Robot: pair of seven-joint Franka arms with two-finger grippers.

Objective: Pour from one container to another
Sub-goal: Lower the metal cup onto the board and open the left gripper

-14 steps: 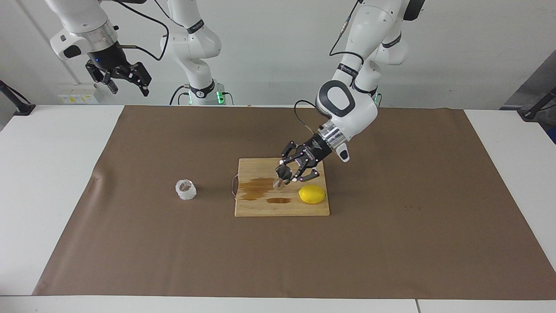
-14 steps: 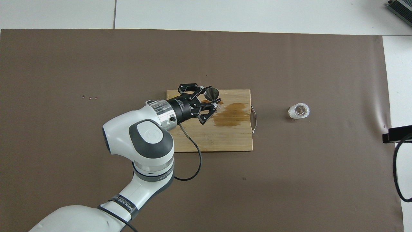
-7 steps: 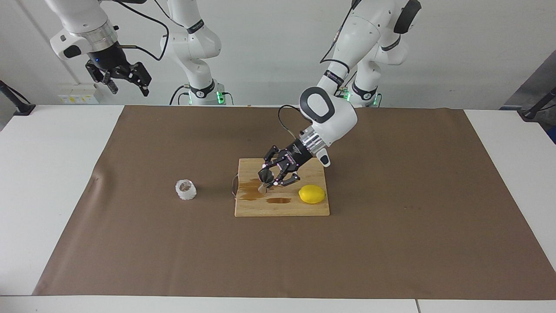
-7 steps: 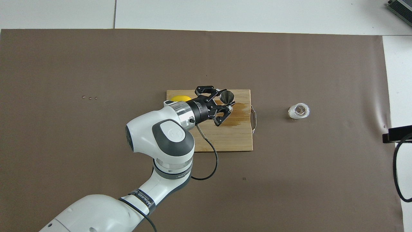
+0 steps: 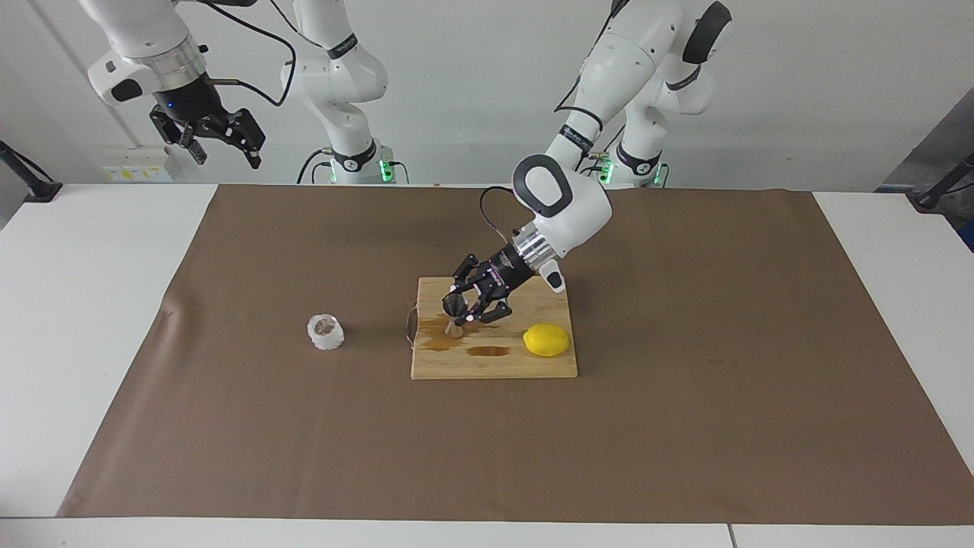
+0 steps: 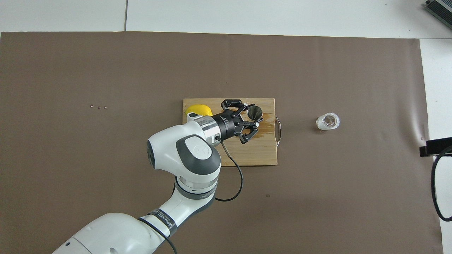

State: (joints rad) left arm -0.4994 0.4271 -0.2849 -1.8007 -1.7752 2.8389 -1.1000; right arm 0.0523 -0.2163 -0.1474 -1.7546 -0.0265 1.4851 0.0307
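Steel jigger [image 5: 455, 313] sits nearly upright in the closed grip of the left gripper [image 5: 461, 312], low over the wet brown stain on the cutting board [image 5: 494, 365], which also carries a lemon [image 5: 546, 340]. Glass cup [image 5: 326, 332] stands on the brown mat off the board's handle end, toward the right arm's end of the table. Right gripper [image 5: 221, 148] waits raised with its fingers spread, holding nothing.

A brown mat [image 5: 685, 426] covers the white tabletop [image 5: 76, 320]. The pale wooden board [image 5: 494, 365] bears dark brown wet stains [image 5: 441, 339] and a yellow lemon [image 5: 546, 340]. The jigger [image 5: 455, 312] is shiny steel grey; the glass cup [image 5: 326, 332] is clear-whitish, bumpy-faceted
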